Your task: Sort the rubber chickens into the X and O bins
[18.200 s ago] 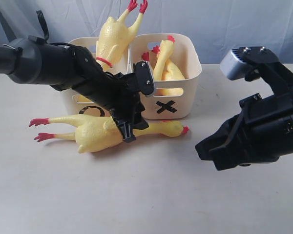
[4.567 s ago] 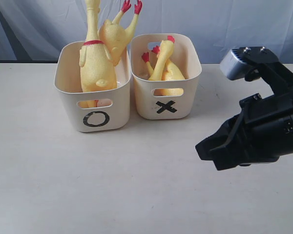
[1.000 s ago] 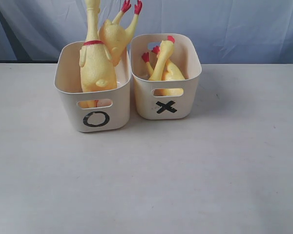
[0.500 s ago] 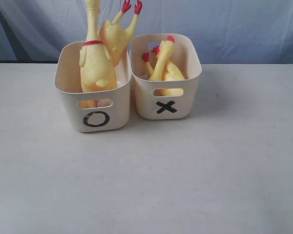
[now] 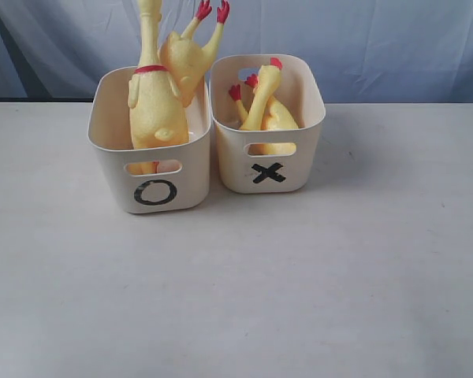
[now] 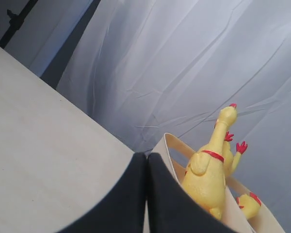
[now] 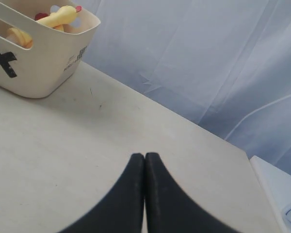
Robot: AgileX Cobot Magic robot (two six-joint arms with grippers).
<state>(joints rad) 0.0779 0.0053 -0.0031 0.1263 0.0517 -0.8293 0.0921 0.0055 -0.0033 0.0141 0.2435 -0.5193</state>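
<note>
Over toward the far edge of the worktop (image 5: 299,276), a little left of middle: O bin (image 5: 110,169) and X bin (image 5: 232,169) right beside each other, O nearer the left edge, both marks facing the near edge. Packed into the O bin, two big ones: banded chicken (image 5: 154,110) upright at the front, neck stretched well above the rim, and feet-up chicken (image 5: 185,59) leaning behind it, red toes in the air. Tucked into the X bin, the smaller chickens (image 5: 266,110), red combs poking over the rim. Left fingers (image 6: 128,208) pressed flat together, gripping nothing, well away from the O bin. Right fingers (image 7: 128,204) pinched tight too, holding nothing, out over the worktop well apart from the X bin. Pale curtain (image 5: 378,47) behind it all.
</note>
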